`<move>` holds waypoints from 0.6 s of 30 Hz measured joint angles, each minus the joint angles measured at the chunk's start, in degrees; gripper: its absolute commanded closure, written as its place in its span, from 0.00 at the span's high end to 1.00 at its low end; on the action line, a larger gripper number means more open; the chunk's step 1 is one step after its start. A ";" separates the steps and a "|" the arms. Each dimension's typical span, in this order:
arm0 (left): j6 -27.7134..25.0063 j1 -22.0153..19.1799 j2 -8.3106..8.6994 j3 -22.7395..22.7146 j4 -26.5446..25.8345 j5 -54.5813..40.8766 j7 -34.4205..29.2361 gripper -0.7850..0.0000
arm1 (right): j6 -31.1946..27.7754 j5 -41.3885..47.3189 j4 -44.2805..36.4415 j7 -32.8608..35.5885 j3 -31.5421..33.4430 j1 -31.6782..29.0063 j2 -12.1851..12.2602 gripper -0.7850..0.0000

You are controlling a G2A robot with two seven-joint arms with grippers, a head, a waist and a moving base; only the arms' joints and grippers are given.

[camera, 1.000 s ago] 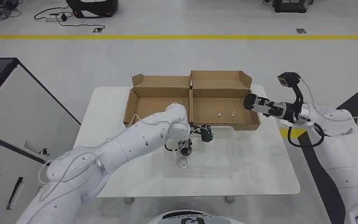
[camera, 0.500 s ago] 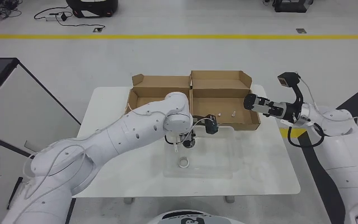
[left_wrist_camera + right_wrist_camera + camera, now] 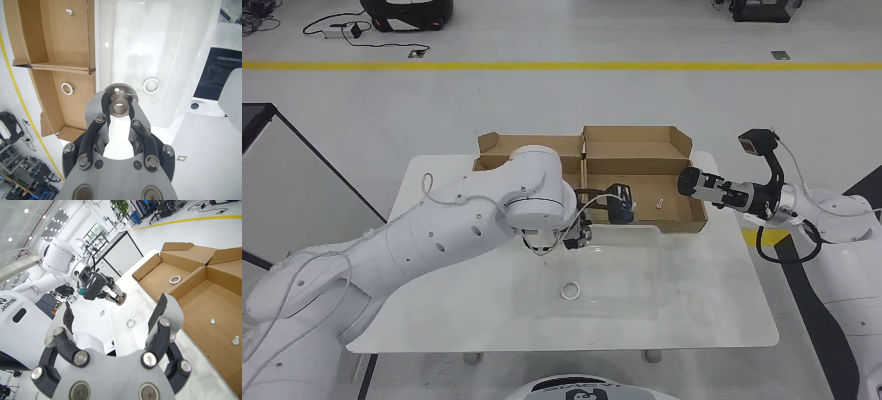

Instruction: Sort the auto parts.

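White table (image 3: 712,290) on an open workshop floor, with a yellow line painted on the floor behind it. On the table are a shallow pale tray (image 3: 627,265) and, along its far side, two open cardboard boxes set side by side.

Sorted so far, by the look of it:
- left box (image 3: 492,195): one silver ring (image 3: 67,88) lying flat on the floor of the box.
- right box (image 3: 642,185): two small fasteners (image 3: 212,321) lying a little apart on the cardboard.

In hand: left gripper (image 3: 118,102) is closed around the sleeve of a flanged bushing (image 3: 119,108), a pad on each side, the flange facing away from the wrist. The part hangs clear of the tray floor, over the tray's far edge near where the two boxes meet. It has been picked but not yet placed. Which box it belongs in cannot be told from what lies there; neither holds a part like it.

Left to do: a second ring (image 3: 151,86) lies alone on the tray floor, well apart from the held bushing. It probably goes with its match in the left box.

Right gripper (image 3: 114,306) is spread wide with nothing between its fingers, poised by the outer end of the right box.

Estimate: well past halfway. One part is in carry and one waits in the tray.
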 measured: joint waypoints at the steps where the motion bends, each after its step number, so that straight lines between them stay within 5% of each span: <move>1: 0.06 0.59 0.46 -0.96 -0.71 -0.02 0.69 0.00 | 0.00 0.00 0.00 0.00 0.00 0.00 0.00 1.00; 18: -13.67 20.87 10.54 -27.72 -7.88 -5.98 19.94 0.00 | 0.00 0.00 0.00 0.00 0.00 0.00 0.00 1.00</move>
